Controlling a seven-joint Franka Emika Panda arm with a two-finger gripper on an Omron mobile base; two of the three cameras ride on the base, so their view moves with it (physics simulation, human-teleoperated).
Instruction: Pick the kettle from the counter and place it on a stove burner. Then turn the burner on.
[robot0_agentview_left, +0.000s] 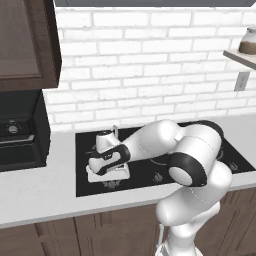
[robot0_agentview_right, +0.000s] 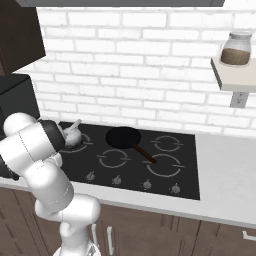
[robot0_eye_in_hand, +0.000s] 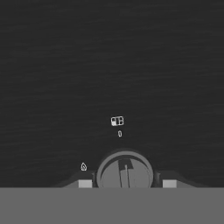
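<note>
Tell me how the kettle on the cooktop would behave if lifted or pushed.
The kettle is small and round-bodied, so it probably lifts lightly if empty. Hung from its thin handle, it would likely swing. Pushed on the smooth black cooktop, it would probably slide rather than tip.

kettle on the cooktop's back left ring

you have the cooktop (robot0_agentview_right: 190, 165) set into the counter (robot0_agentview_right: 225, 175), against the wall. the kettle (robot0_agentview_right: 71, 134) sits on the burner ring at its back left corner. the frying pan (robot0_agentview_right: 123, 136) lies near the back edge, right of the kettle, its handle running toward the front right ring. the knobs (robot0_agentview_right: 146, 184) line the front edge. the gripper (robot0_eye_in_hand: 127, 183) hangs over one knob (robot0_eye_in_hand: 125, 171).
</note>
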